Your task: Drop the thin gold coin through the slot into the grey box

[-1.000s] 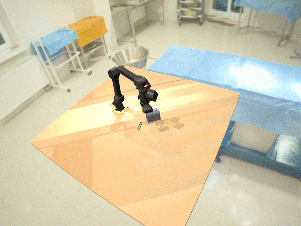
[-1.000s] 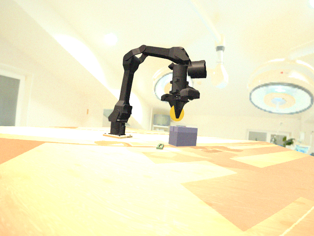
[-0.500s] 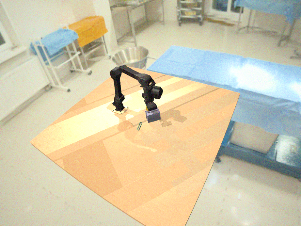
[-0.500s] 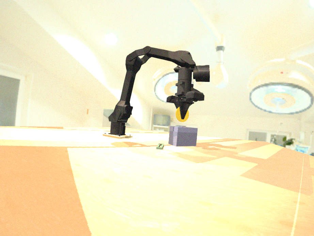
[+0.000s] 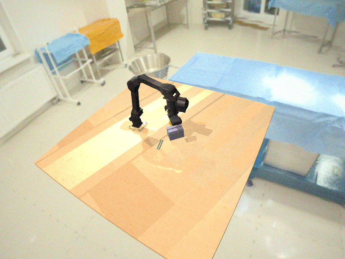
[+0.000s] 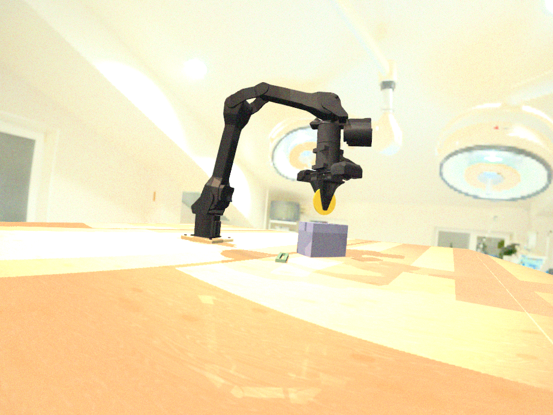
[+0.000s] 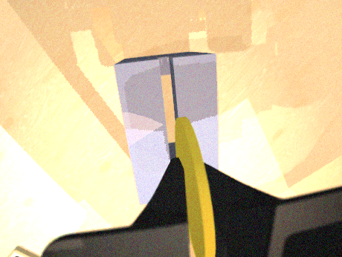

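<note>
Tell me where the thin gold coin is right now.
The thin gold coin is clamped on edge in the black gripper, hanging just above the grey box; in the wrist view it sits near the lid's narrow slot.

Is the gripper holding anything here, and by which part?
Yes: the gripper is shut on the coin, pinching its two flat faces at the upper part; its lower edge hangs free above the box.
</note>
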You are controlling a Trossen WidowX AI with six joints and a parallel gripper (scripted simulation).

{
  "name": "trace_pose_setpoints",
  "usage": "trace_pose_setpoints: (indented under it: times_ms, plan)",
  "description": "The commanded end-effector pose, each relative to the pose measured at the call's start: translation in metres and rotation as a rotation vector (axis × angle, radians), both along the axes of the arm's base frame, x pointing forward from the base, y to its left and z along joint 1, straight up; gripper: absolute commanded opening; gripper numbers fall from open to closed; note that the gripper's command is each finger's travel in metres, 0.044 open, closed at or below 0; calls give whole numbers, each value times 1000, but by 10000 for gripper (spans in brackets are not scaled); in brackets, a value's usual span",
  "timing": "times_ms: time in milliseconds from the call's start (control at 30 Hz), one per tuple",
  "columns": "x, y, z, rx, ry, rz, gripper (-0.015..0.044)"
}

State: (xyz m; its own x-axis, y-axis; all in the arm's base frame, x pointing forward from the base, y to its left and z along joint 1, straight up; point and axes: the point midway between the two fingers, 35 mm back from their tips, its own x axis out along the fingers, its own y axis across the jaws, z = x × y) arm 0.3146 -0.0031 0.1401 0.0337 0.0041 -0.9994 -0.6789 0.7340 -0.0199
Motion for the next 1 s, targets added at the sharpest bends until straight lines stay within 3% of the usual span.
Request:
trace_pose_setpoints:
  times_ms: [0, 967]
  plan:
    - [0, 0, 0, 1, -1, 3, 0]
    - [2, 2, -4, 0, 1, 3, 0]
